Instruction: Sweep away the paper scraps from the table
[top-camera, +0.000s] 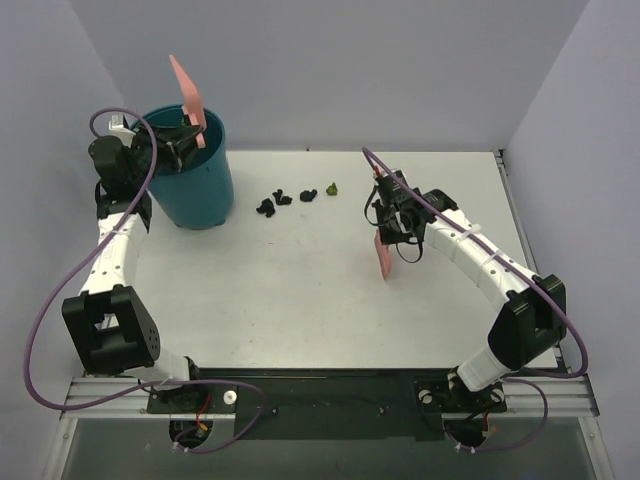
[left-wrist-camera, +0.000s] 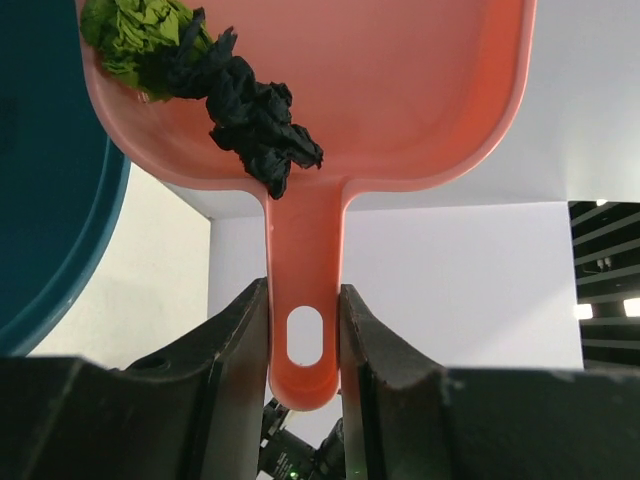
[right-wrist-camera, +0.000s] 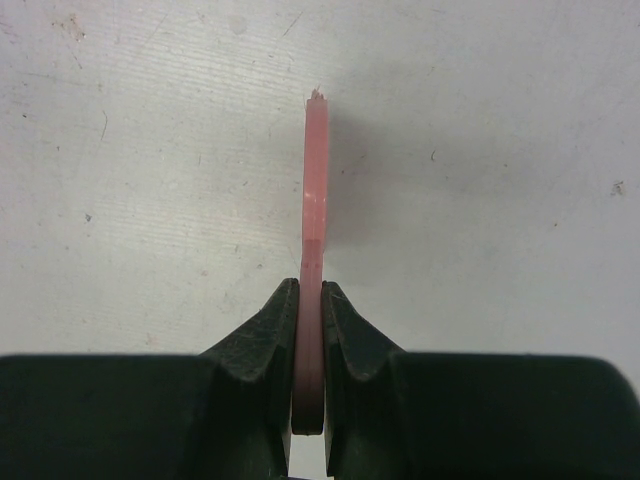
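Observation:
My left gripper (left-wrist-camera: 305, 335) is shut on the handle of the pink dustpan (left-wrist-camera: 400, 90) and holds it tilted over the teal bucket (top-camera: 190, 170); the dustpan (top-camera: 187, 88) stands up above the bucket's rim. Black and green paper scraps (left-wrist-camera: 240, 105) lie in the pan. Several more paper scraps (top-camera: 285, 198), black and one olive-green (top-camera: 331, 188), lie on the white table (top-camera: 300, 290) right of the bucket. My right gripper (right-wrist-camera: 311, 305) is shut on the pink brush (right-wrist-camera: 315, 190), held edge-on just above the table; it shows in the top view (top-camera: 383, 255) too.
The bucket's teal wall (left-wrist-camera: 50, 180) fills the left of the left wrist view. Pale grey-lilac walls enclose the table. The metal rail (top-camera: 330, 385) with both arm bases runs along the near edge.

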